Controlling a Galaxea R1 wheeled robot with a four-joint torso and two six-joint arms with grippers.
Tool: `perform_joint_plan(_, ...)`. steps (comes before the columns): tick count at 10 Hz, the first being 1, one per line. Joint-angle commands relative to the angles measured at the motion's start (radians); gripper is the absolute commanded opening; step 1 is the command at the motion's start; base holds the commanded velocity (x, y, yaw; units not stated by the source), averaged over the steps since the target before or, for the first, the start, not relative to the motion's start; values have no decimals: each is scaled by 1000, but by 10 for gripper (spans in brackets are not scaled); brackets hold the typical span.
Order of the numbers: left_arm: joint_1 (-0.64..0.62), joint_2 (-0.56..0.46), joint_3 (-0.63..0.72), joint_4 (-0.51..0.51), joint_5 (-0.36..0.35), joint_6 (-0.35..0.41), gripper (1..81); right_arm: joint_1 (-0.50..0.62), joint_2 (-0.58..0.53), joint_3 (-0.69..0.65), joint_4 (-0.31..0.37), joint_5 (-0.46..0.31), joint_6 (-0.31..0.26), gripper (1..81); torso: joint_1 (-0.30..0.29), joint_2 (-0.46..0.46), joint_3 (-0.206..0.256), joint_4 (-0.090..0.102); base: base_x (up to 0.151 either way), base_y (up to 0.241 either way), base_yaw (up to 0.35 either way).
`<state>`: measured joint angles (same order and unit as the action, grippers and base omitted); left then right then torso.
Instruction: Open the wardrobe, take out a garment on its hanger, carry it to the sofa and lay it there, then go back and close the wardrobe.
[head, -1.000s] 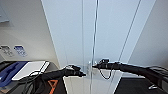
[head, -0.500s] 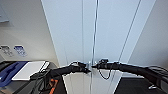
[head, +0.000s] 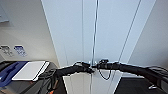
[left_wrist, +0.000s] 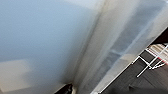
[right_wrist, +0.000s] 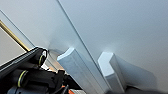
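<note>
The wardrobe (head: 112, 37) stands right in front of me, tall and white, with its two doors meeting at a dark middle seam (head: 94, 37). Both arms reach in to that seam at handle height. My left gripper (head: 88, 68) is just left of the seam and my right gripper (head: 98, 66) just right of it, nearly touching each other. The right wrist view shows the two small white handles (right_wrist: 80, 72) (right_wrist: 112, 73) close up on either side of the seam, with the left arm's dark body (right_wrist: 30, 75) beside them. The left wrist view looks along the white door face (left_wrist: 37, 37).
A white wall runs off on the left with small blue signs (head: 20, 50). Low on the left lie a flat white panel (head: 30, 70) and a blue item (head: 10, 73). A white wire frame (left_wrist: 150, 60) stands on the dark floor beside the wardrobe.
My left gripper has edged right, closer to the middle seam. The right arm and the doors look unchanged.
</note>
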<state>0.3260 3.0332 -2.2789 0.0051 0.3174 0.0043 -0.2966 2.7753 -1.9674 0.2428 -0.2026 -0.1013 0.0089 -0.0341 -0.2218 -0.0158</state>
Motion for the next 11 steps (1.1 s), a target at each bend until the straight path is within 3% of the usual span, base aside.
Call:
perform_joint_plan(1,-181,83,-50,27,-43,20,811,165,13,42,16,-5,2,811,0,0,0,0,0,0,0)
perform_joint_plan(3,-181,98,-20,24,-54,13,811,142,0,100,20,6,3,811,0,0,0,0,0,0,0)
perform_joint_plan(6,-169,26,233,21,-77,6,811,92,-55,272,21,55,20,811,0,0,0,0,0,0,0)
perform_joint_plan(9,-80,-101,497,29,-78,8,811,37,-69,354,15,69,15,811,1,0,0,0,0,0,0)
perform_joint_plan(11,0,-265,726,78,-101,8,811,-28,-110,433,13,81,8,811,2,1,-1,0,0,0,0)
